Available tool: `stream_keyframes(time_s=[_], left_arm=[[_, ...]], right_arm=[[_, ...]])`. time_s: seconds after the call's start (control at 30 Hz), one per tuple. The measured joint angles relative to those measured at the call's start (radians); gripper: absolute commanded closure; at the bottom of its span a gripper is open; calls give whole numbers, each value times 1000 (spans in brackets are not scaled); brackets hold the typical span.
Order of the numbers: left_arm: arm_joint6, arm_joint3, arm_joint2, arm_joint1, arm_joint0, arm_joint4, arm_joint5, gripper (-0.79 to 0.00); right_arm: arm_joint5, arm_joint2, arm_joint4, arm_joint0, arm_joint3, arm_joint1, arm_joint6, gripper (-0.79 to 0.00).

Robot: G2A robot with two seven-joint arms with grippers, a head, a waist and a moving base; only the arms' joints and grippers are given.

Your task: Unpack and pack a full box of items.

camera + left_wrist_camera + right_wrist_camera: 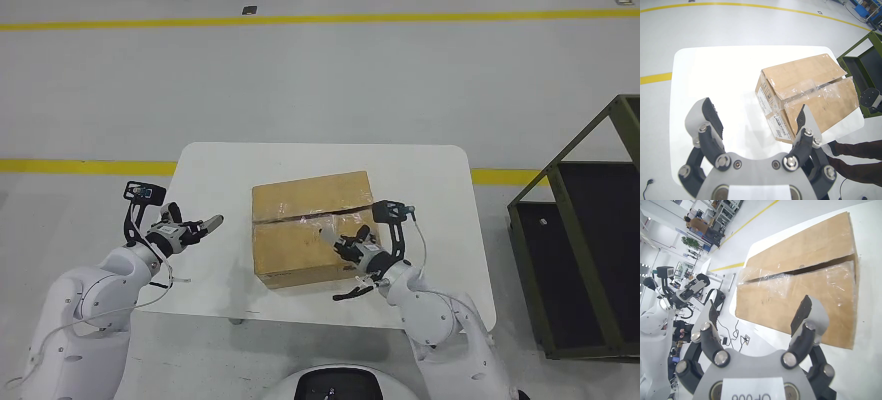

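Taped brown cardboard box (312,228) mid-table, flaps closed

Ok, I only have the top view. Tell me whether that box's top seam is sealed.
Observer: Not fully. In the right wrist view the box shows a dark gap along the seam, and loose clear tape bridges only part of it.
Operator: Check its sides for labels.
Observer: The left wrist view shows white labels on the end face nearest the left gripper.
Operator: Give me the right gripper's jaws.
Observer: The right gripper has its jaws clearly apart with nothing between them.
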Motion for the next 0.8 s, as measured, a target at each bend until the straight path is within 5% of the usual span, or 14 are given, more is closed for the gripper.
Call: stream_keyframes(time_s=[0.23,0.63,0.7,0.8], left_arm=[[0,0,0,0,0,0,0,-785],[0,0,0,0,0,0,0,-785],[0,0,0,0,0,0,0,-785],[0,0,0,0,0,0,0,-785]], right_arm=[[13,9,-2,2,1,-1,-24,-785],[147,42,290,98,199,-15,-95,-785],[163,37,328,117,229,-18,-102,-665],[183,36,373,139,264,-21,-114,-702]])
